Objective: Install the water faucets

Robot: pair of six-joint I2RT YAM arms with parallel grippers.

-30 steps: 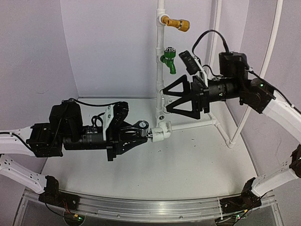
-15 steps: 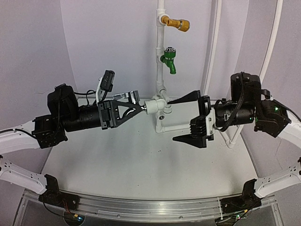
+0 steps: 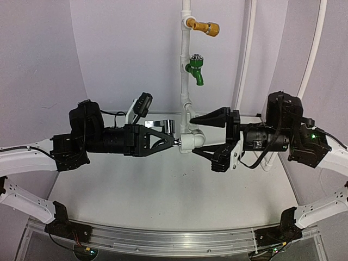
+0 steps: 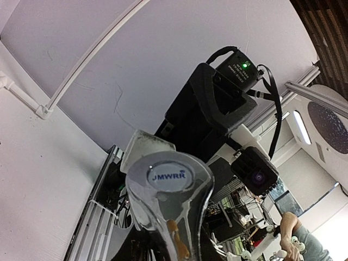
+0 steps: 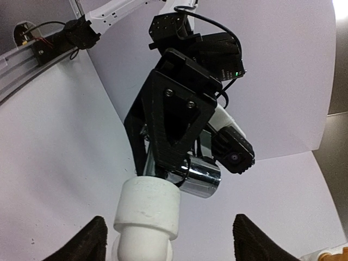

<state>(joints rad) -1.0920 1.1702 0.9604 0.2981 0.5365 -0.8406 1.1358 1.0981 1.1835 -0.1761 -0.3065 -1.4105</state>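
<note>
Two grippers, one tap-and-fitting pair between them

Nearest is the table (image 3: 163, 206), white surface under both arms. Above it the left gripper (image 3: 174, 140) points toward the right one, jaws clamped on the silver tap (image 3: 161, 125). The tap body sits between the fingers and the shiny lever handle sticks out above the upper finger. In the left wrist view the silver tap (image 4: 168, 187) fills the space between the jaws, its round cap with blue lettering facing the camera.

The white fitting (image 3: 191, 141) is on the tap's end, just past the left fingertips and off the table. The right gripper (image 3: 196, 135) faces the left one with jaws apart, one finger above the fitting and one below. The fitting lies between them near the tips.

In the right wrist view the fingertips (image 5: 89, 242) show at both lower corners. The white fitting (image 5: 147, 209) is between them with a gap on each side, no contact seen. The silver tap (image 5: 198, 179) is just beyond the fitting, held in the left gripper's black fingers.

Behind the jaws stands an upright white pipe stand (image 3: 186, 60); cannot tell if the fitting touches it. A green tap (image 3: 194, 69) is on the pipe above the jaws, and a yellow-brass tap (image 3: 205, 26) is higher up.
</note>
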